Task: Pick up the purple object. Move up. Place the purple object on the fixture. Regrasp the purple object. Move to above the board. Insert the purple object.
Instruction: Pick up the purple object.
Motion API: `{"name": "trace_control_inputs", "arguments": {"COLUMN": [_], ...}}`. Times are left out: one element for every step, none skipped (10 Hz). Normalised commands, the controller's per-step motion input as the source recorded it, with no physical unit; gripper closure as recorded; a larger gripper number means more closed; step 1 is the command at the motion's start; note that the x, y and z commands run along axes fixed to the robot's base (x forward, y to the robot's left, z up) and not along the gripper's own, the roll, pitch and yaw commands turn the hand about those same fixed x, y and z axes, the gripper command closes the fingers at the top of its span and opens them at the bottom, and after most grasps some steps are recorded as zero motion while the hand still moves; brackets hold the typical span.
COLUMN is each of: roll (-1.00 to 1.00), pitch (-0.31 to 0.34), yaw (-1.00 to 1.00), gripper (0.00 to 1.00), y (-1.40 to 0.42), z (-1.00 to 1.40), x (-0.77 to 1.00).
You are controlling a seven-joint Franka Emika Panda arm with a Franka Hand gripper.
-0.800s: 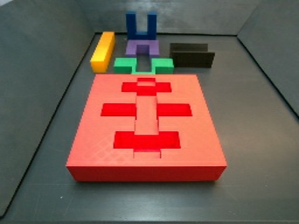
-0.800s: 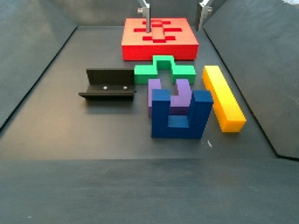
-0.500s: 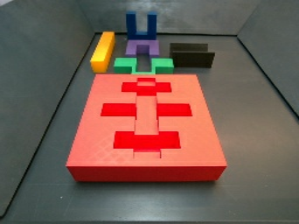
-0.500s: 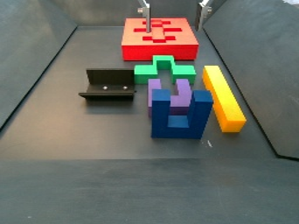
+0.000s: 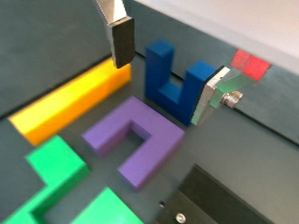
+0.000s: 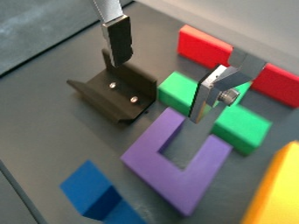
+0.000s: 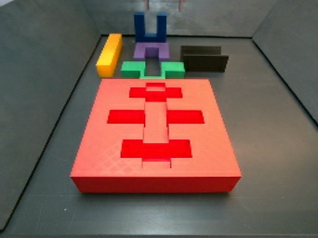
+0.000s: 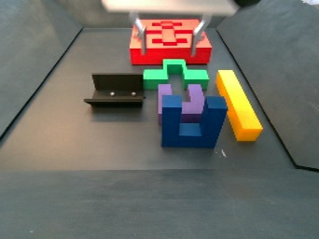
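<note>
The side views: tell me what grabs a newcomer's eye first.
The large red slab board with cross-like recesses dominates the floor. Behind it cluster the purple U-shaped block, a blue U-shaped block, a green notched block and a yellow bar. The gripper hangs open above them.

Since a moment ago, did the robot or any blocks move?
The arm came into a side view. Its open claw hangs above the purple block, holding nothing. The blocks, board and fixture stayed put.

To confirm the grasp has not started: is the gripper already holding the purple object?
No. In a wrist view the gripper is open and empty above the purple object, which lies flat on the floor.
</note>
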Motion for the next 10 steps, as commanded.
{"name": "trace_control_inputs", "arguments": {"roll": [-0.12,-0.16,-0.20,-0.23,-0.24,-0.12,-0.13,-0.04,0.00,0.00], "pitch": [-0.071,-0.067,-0.084,-0.093,-0.110,-0.051,-0.080,-0.047,-0.001,0.000], "yaw": [0.00,0.00,0.00,-0.02,-0.03,-0.17,-0.23,-0.15,-0.05,0.00], "gripper": [0.00,0.00,0.00,0.00,0.00,0.00,0.00,0.00,0.00,0.00], "y": [0.00,-0.03,-0.20,-0.26,-0.23,-0.19,-0.12,-0.19,-0.20,-0.12], "z": [-0.84,-0.77,-0.65,-0.60,-0.57,-0.50,-0.49,-0.28,-0.07,-0.07], "x": [0.85,0.73,0.51,0.39,0.31,0.19,0.00,-0.16,-0.19,-0.23]}}
